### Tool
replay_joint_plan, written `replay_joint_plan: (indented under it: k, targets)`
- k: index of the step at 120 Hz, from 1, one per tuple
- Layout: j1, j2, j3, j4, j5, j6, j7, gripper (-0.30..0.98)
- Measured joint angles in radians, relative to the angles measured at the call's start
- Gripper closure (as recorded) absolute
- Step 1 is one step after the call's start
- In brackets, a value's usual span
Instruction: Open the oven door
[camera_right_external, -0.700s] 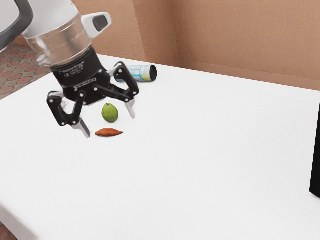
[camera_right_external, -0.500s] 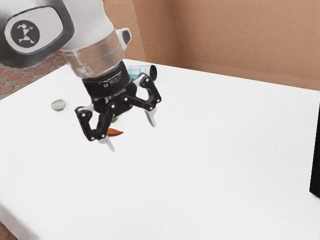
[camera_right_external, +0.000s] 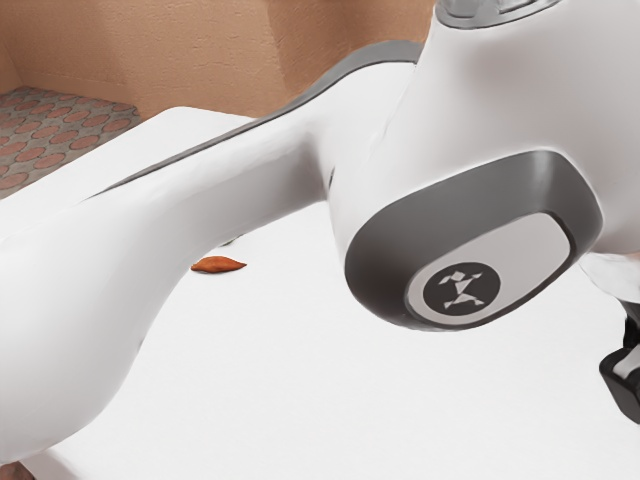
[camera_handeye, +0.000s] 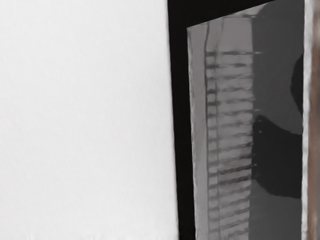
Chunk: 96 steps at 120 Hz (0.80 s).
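Gripper (camera_right_external: 624, 385) and arm (camera_right_external: 250, 190) have swung toward the exterior view's right, away from the orange-brown root (camera_right_external: 218, 265) they were beside earlier, and our arm now hides the can. The frame edge cuts off most of our gripper, so we cannot tell whether it is clenched or released. Near our hand stands the glass-paned oven door (camera_handeye: 230, 125), partly cut off.

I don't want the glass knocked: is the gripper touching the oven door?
Cannot tell. The exterior view's right edge cuts off the gripper, and the wrist view shows the glass of the oven door, settling neither contact nor gap.
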<state>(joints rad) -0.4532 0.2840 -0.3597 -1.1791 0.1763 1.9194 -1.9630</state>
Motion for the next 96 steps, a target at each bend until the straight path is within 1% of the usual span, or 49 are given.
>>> replay_joint_plan:
  k: [14, 34, 67, 96]
  targets:
    - [-0.029, 0.032, 0.001, 0.016, 0.035, 0.092, -0.072, 0.00]
    - [-0.030, 0.068, 0.004, 0.029, 0.067, 0.167, -0.154, 0.00]
    - [-0.019, 0.135, 0.009, 0.057, 0.077, 0.219, -0.231, 0.00]
    - [-0.018, 0.171, 0.044, 0.062, 0.078, 0.237, -0.219, 0.00]
